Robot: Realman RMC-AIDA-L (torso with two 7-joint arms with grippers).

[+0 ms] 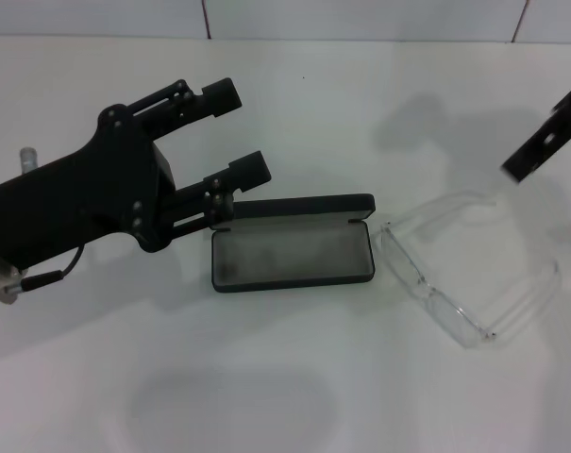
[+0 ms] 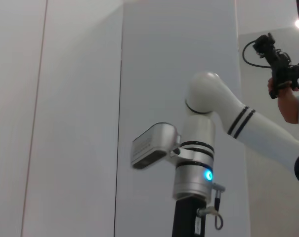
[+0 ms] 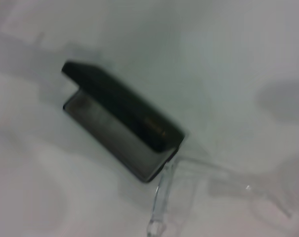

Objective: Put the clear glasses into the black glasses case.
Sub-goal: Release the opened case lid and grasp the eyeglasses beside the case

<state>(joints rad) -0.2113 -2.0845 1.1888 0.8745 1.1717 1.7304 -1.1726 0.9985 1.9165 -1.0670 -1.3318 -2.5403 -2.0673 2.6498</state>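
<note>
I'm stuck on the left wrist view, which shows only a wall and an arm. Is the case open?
Observer: Yes. The black glasses case lies on the table with its lid raised and nothing on its grey lining.
Operator: Where are the glasses?
Observer: The clear glasses lie beside the case's right end with their arms unfolded. Nothing grips them, and the right gripper is beyond them at the picture's edge.
Operator: And my left gripper?
Observer: The left gripper is open and empty, by the case's left end.
</note>
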